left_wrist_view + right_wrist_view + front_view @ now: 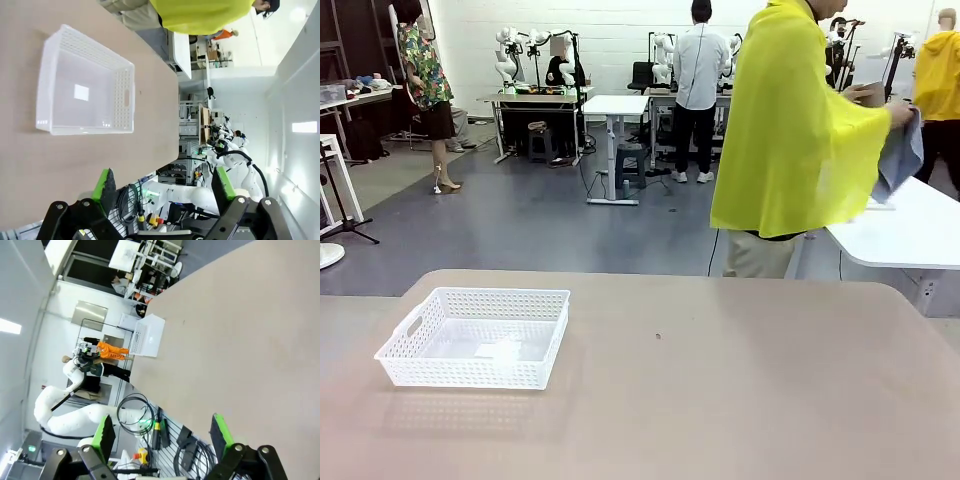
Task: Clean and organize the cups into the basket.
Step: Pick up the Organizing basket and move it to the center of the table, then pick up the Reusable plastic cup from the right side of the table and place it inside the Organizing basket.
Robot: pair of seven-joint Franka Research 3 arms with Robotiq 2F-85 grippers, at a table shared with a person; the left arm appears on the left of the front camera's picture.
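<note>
The white perforated basket (475, 337) sits on the left half of the table with nothing in it but a small white label on its floor. It also lies ahead of my left gripper (164, 185) as the basket (85, 82), well beyond the open green-padded fingers. My right gripper (163, 432) is open too, hovering over bare tabletop, with the basket (148, 336) far off near the table's far end. The cups are out of view. A person in a yellow poncho (790, 130) stands behind the table's far edge, turned toward another table and holding a grey-blue cloth (900, 155).
The beige table (720, 380) is bare apart from the basket and a tiny dark speck (658, 336). A white table (910, 230) stands behind on the right. Other tables and people are farther back in the room.
</note>
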